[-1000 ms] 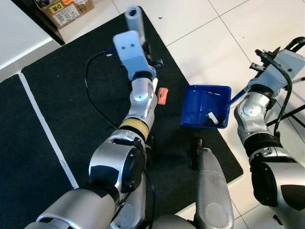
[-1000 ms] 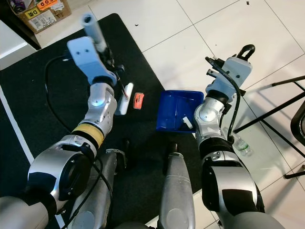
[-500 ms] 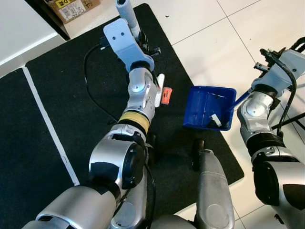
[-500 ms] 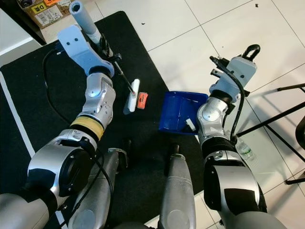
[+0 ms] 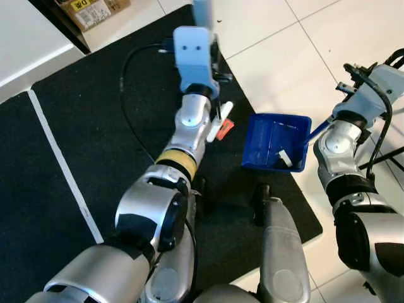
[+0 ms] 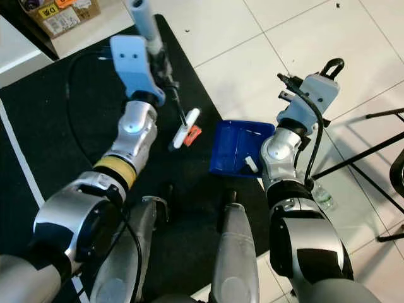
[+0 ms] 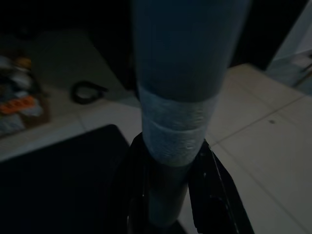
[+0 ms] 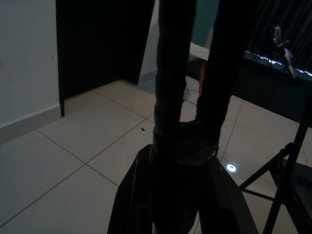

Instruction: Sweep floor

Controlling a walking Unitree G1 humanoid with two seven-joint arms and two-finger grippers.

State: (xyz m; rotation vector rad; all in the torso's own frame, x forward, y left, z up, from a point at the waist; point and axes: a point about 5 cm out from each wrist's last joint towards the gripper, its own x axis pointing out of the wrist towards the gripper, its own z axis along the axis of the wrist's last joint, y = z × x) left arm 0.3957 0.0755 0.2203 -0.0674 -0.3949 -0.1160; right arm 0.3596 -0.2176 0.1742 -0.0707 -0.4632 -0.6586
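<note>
Blue dustpan sits at the black mat's edge and holds a white scrap; the orange scrap beside the brush may skip past it. Left wrist view: left claw closed on the brush handle. Right wrist view: right claw grips the dustpan's handle.

The broom handle runs off the top edge of the head views, and the left arm hides part of the thin rod above the brush head. The cardboard box is cropped at the top, its label too small to read. In the dustpan, the small white piece cannot be identified.
</note>
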